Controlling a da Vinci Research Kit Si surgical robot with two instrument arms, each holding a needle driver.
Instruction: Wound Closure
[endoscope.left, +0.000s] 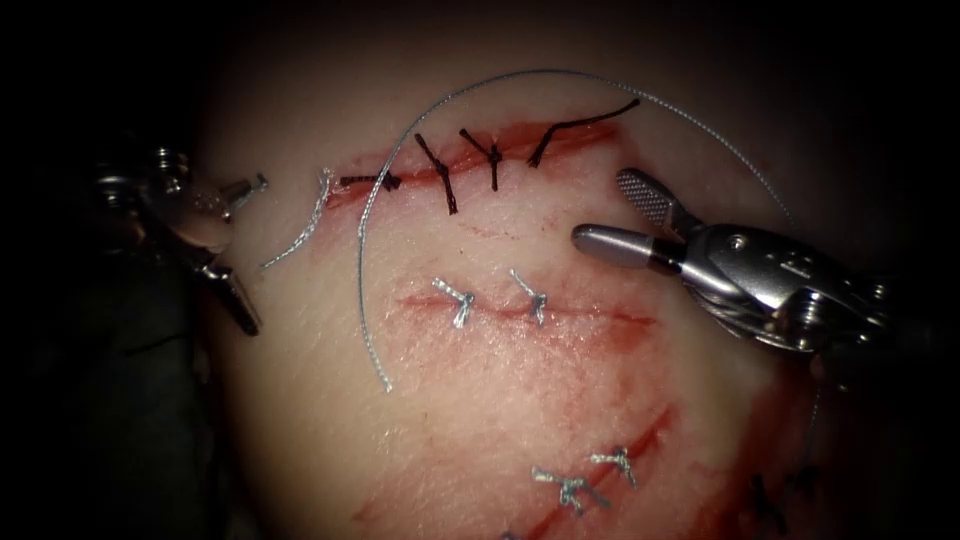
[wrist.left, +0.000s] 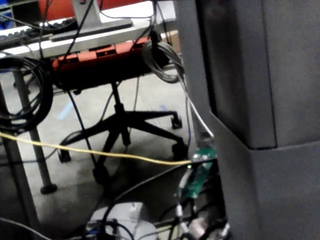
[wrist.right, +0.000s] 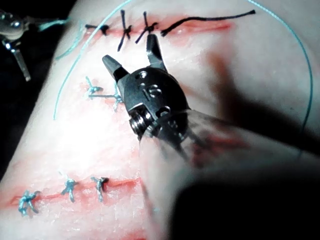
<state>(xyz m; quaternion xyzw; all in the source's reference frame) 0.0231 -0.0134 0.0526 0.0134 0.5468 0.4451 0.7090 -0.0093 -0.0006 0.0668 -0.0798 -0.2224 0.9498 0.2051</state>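
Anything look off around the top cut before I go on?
One oddity: the left wrist view looks at a room with a chair and cables, not the tissue. Otherwise a long pale thread arcs loose over the top cut. Right tool is open, holding nothing; left tool is open at the tissue's left edge. I cannot make out a needle.

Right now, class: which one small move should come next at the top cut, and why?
Probably: ease the left claw onto the short thread end lying on the tissue just beside it. Both claws stand open and hold nothing. The right claw sits farther off, under the arc of the long thread.
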